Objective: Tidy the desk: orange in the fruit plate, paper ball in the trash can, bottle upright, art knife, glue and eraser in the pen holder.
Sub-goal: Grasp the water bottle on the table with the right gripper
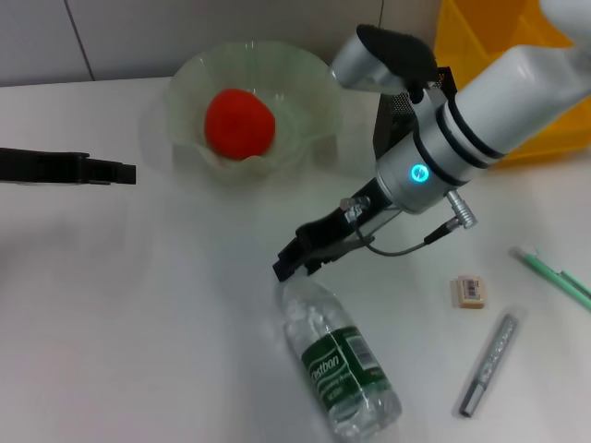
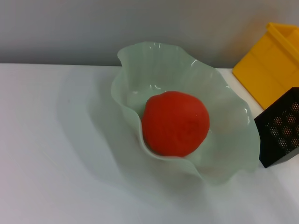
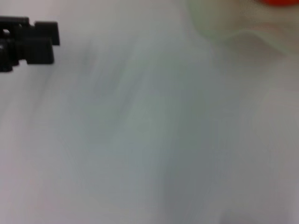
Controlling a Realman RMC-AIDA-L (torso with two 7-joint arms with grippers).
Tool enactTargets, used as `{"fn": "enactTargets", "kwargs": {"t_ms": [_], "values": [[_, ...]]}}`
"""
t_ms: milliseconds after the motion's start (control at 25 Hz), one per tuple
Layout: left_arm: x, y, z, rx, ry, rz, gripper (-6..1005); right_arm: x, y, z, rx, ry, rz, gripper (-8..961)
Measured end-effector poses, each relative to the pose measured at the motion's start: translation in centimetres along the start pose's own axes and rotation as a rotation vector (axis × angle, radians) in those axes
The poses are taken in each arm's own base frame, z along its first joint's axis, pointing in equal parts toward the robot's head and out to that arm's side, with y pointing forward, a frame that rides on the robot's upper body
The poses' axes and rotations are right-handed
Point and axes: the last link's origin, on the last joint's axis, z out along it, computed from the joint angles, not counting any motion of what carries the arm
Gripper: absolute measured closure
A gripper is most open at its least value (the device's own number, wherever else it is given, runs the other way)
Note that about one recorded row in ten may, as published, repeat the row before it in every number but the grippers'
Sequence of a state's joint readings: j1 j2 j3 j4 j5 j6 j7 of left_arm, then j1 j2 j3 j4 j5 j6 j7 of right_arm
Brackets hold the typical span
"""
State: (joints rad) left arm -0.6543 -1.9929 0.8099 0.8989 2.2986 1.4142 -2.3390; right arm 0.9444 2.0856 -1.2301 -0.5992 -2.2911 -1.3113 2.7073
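The orange [image 1: 238, 123] [image 2: 175, 122] lies inside the fruit plate [image 1: 185, 83] [image 2: 224, 158] at the back of the desk. Toward the front, the bottle [image 1: 343, 367] lies on its side, neck pointing to the back left. My right gripper [image 1: 294, 263] holds the bottle by that neck end. The eraser [image 1: 469, 292] sits to the right, with the silver art knife [image 1: 489, 365] and the green-and-white glue stick [image 1: 554, 274] near it. The black pen holder [image 1: 390, 120] [image 2: 280, 128] stands behind my right arm, beside the yellow trash can [image 1: 471, 41] [image 2: 271, 60]. The paper ball is out of view. My left gripper [image 1: 120, 173] [image 3: 44, 42] hovers at the far left.
My right arm stretches from the back right across the pen holder and part of the trash can. A grey wall runs along the desk's far edge. The right wrist view holds mostly bare white desk.
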Motion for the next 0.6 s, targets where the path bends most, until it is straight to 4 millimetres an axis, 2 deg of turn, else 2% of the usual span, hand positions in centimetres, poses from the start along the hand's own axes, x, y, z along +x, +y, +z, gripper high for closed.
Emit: {"fn": "enactTargets", "kwargs": {"t_ms": [240, 600], "values": [[0.2, -0.3, -0.4, 0.001, 0.028, -0.014, 547, -0.9, 0.3, -1.1, 0.007, -0.056, -0.048, 528], [0.7, -1.3, -1.7, 0.017, 0.093, -0.049, 548, -0.9, 0.9, -2.0, 0.007, -0.076, -0.145, 538]]}}
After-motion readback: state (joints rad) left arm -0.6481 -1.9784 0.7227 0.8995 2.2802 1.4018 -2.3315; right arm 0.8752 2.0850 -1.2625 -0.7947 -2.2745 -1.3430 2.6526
